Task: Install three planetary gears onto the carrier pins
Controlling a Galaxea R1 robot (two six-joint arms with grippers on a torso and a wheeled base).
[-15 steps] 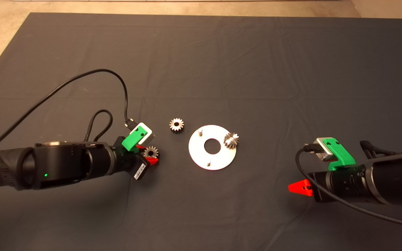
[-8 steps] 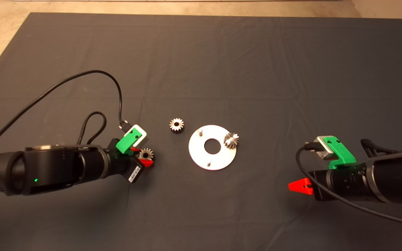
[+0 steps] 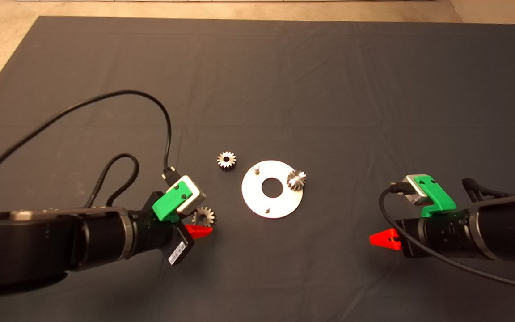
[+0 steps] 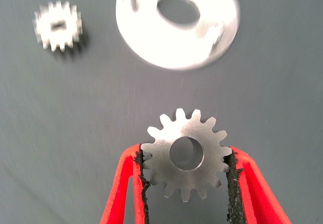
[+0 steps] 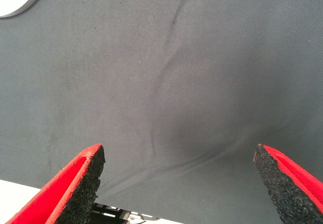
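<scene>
Nearest the mat's (image 3: 329,67) front edge, our left gripper (image 3: 201,223) pinches one planetary gear (image 4: 185,153); our right gripper (image 5: 179,183) waits spread wide. Beyond, the disc (image 3: 272,188) carries one gear (image 3: 296,180) on its pins; another gear (image 3: 226,159) lies beside it.

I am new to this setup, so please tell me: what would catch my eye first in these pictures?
The left gripper holds a silver gear between its red fingers, left of the round disc. One gear sits on the disc's right pin, another lies on the mat. The right gripper waits open at the right.
</scene>
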